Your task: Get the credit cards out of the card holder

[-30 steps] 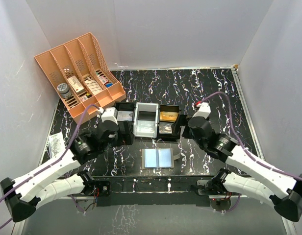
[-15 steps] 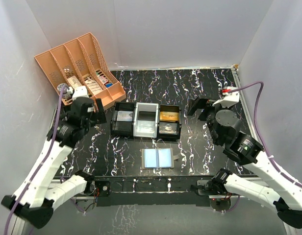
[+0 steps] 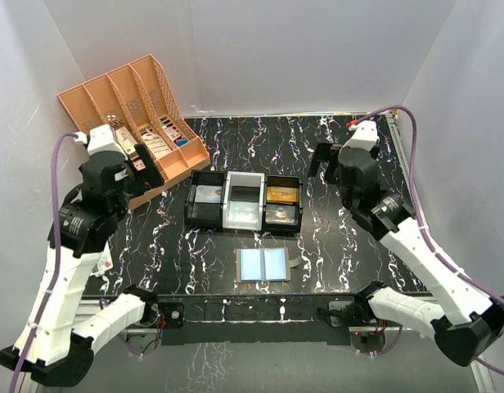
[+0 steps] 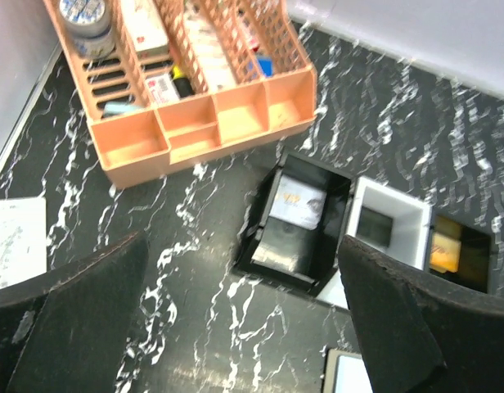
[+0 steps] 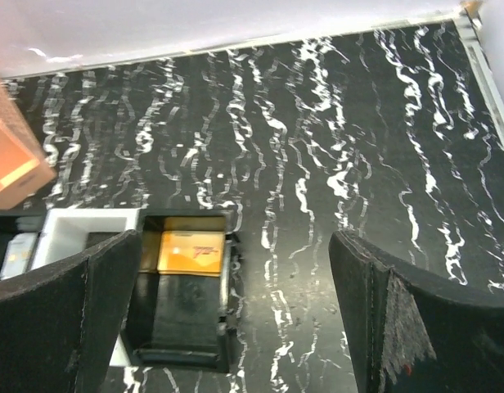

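left arm (image 3: pixel 60 274), right arm (image 3: pixel 417 241) high; left fingers (image 4: pixel 76 323) spread wide, empty; right fingers (image 5: pixel 420 323) likewise.

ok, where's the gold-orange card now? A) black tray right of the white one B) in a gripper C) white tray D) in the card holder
A: the gold-orange card lies in the black tray on the right of the white tray, apart from the open card holder.

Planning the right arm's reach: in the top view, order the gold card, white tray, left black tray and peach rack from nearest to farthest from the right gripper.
From the right gripper:
1. Gold card, at the tray row's right end.
2. White tray, middle of the row.
3. Left black tray, the row's far end.
4. Peach rack, back left corner.
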You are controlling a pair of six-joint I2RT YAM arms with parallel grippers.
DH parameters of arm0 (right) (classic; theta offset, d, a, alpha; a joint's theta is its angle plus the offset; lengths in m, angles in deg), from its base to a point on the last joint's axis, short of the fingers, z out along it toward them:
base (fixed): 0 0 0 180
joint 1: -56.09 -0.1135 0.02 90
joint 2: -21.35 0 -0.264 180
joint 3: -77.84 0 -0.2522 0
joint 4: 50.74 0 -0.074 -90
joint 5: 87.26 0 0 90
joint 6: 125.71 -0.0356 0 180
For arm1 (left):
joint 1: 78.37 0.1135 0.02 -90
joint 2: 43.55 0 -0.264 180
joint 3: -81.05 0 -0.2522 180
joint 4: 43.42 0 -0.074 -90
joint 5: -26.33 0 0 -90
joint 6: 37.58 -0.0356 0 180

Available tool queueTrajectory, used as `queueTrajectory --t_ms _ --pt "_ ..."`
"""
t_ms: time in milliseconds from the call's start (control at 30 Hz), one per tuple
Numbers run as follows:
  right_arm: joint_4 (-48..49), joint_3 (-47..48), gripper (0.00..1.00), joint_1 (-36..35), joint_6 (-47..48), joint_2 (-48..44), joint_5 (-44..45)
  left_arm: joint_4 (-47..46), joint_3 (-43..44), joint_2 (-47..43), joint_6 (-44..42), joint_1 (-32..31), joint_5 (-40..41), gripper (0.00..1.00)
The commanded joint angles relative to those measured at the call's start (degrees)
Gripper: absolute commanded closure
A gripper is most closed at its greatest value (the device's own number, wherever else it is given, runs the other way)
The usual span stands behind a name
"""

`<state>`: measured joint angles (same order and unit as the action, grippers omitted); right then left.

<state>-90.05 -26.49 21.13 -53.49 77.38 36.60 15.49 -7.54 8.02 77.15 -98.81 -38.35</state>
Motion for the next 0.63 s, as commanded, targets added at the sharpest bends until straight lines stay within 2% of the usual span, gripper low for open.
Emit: queueTrajectory --t_ms 0,267,600 --pt "-1.37 4.89 0.02 10.45 -0.16 1.70 -12.96 6.88 -1.79 3.21 2.16 0.23 3.24 0.01" --pt "4.39 6.16 0.02 11.30 3.90 -7.95 -15.11 7.25 -1.76 -0.72 1.23 0.23 4.24 0.01" --pt "1.15 3.86 0.02 11.27 3.20 -6.29 -18.51 9.34 1.04 -4.34 0.27 0.23 5.95 0.01"
